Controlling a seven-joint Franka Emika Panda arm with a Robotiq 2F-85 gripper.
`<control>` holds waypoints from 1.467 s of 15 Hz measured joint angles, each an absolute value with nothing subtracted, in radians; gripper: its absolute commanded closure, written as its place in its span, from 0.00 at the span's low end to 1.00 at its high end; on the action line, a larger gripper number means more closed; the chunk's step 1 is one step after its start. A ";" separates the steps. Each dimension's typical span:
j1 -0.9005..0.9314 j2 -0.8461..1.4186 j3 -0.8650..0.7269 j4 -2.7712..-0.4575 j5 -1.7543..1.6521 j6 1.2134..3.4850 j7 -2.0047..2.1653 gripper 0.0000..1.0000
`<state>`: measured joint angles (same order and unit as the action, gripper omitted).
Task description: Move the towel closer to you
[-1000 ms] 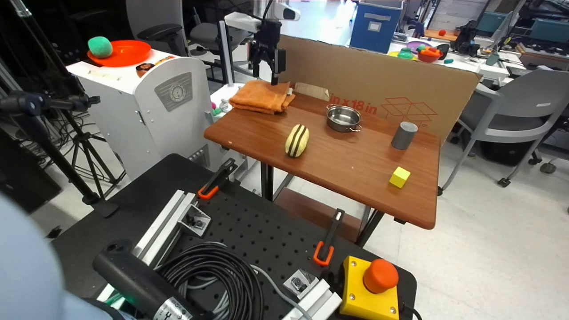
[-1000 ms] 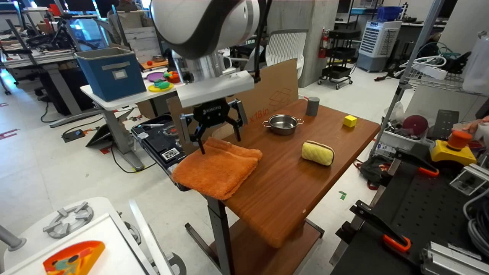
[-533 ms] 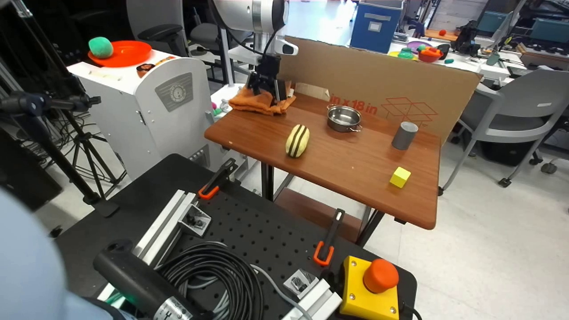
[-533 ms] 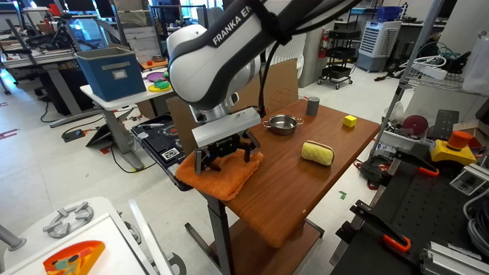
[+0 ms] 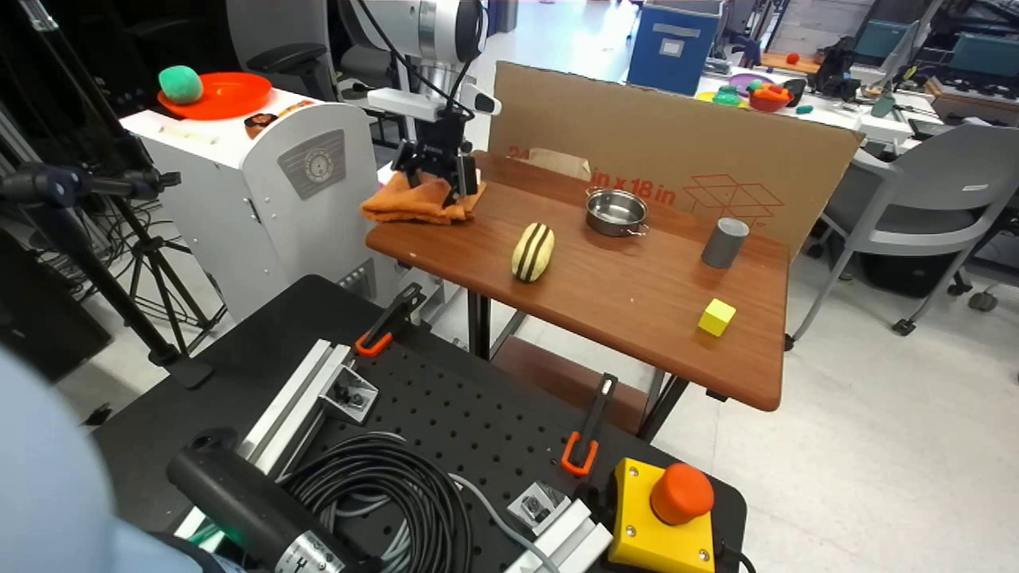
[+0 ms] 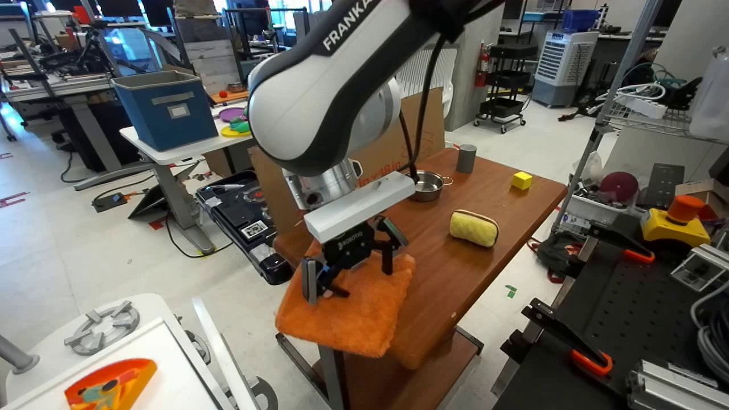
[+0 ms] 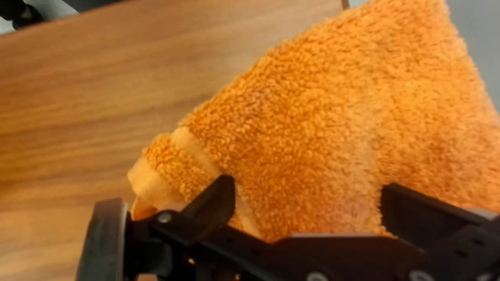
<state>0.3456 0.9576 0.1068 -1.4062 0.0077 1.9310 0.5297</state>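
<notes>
The orange folded towel (image 5: 402, 205) lies at one end of the brown table (image 5: 605, 270). It also shows in an exterior view (image 6: 353, 327), where part of it reaches past the table's end edge. My gripper (image 6: 349, 285) is pointed down onto the towel's upper face, with its fingers wide apart. In the wrist view the gripper (image 7: 308, 185) shows both fingertips against the towel (image 7: 312, 117), with orange cloth filling the gap between them. The cloth does not look pinched. The towel's part under the gripper is hidden.
A yellow-and-black striped object (image 5: 532, 253), a steel pot (image 5: 615, 212), a grey cylinder (image 5: 724, 243) and a yellow block (image 5: 716, 317) stand on the table. A cardboard sheet (image 5: 677, 151) rises along the back edge. The arm partly covers the pot (image 6: 430, 191) in an exterior view.
My gripper came down from above the towel onto it. Then gripper and towel slid together toward the table's end and front, so the towel overhangs further. The other objects stayed put.
</notes>
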 measured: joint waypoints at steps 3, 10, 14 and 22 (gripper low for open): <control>0.354 0.875 0.124 -1.566 0.023 1.900 0.491 0.00; 0.347 0.733 0.044 -1.782 -0.019 1.949 0.497 0.00; 0.332 0.689 0.004 -1.818 -0.046 1.986 0.501 0.00; 0.330 0.549 0.100 -1.892 0.026 1.963 0.458 0.00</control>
